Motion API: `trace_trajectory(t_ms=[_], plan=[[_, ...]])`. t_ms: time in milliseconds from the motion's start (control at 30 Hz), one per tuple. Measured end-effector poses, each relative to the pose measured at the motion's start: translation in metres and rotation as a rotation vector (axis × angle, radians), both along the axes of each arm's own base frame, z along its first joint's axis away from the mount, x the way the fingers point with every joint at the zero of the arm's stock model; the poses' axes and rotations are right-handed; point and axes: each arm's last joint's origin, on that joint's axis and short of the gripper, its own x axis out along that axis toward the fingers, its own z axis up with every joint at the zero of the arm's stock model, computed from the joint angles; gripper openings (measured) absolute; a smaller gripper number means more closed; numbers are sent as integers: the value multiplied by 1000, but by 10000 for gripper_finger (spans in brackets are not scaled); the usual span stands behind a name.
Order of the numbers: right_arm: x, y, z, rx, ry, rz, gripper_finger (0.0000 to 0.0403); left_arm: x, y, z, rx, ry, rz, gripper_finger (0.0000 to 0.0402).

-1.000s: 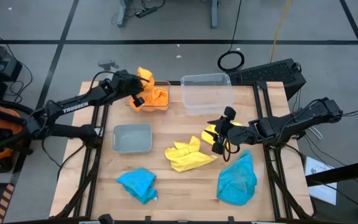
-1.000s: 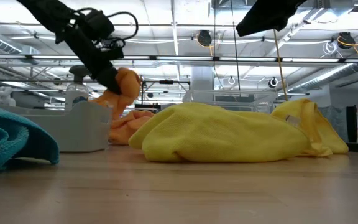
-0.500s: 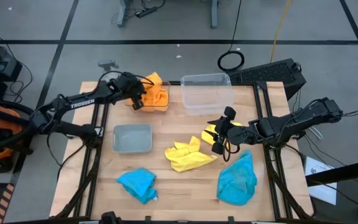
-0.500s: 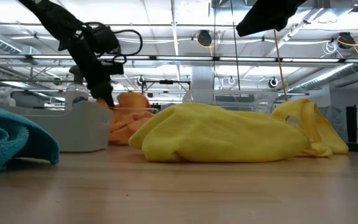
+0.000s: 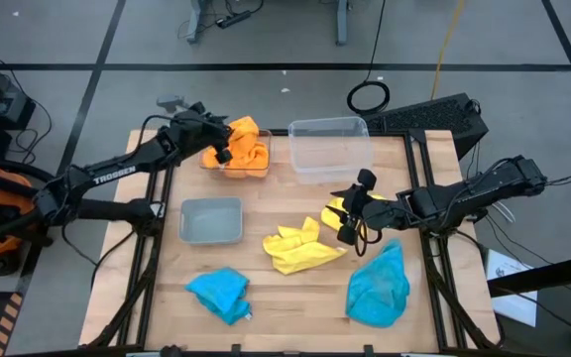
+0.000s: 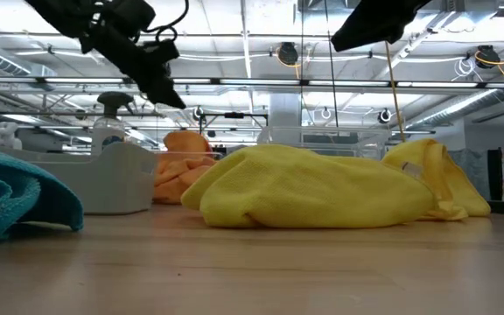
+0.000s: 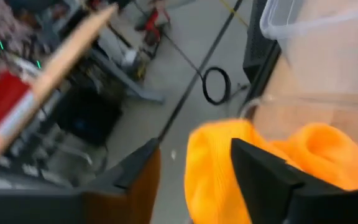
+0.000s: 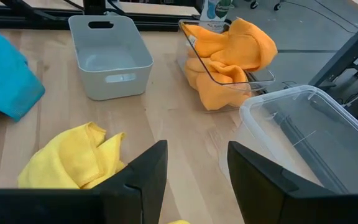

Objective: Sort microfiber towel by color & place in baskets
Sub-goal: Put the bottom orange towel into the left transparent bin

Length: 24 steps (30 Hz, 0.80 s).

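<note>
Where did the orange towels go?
In the high view, the orange towels sit piled in the clear basket at the table's far left, beside the empty clear basket, with the open left end effector just beside them.

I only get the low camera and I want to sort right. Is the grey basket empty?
Observer: Yes, from above the grey basket holds nothing.
Operator: How many blue cloths are there?
Observer: Two. One blue cloth lies on the table's left side, the other blue cloth on its right.
Operator: Is that arm up high holding orange stuff?
Observer: No. The left jaws stand open and empty above the clear basket that holds the orange cloths.
</note>
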Motion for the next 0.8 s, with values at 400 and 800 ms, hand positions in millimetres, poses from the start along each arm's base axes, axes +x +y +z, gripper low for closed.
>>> trace_trajectory(t_ms=[400, 800], plan=[[8, 3, -11, -10, 54, 7, 160, 28, 27, -72, -213, 219, -89, 7], [12, 4, -13, -24, 50, 17, 160, 23, 22, -87, -352, 285, -38, 20]])
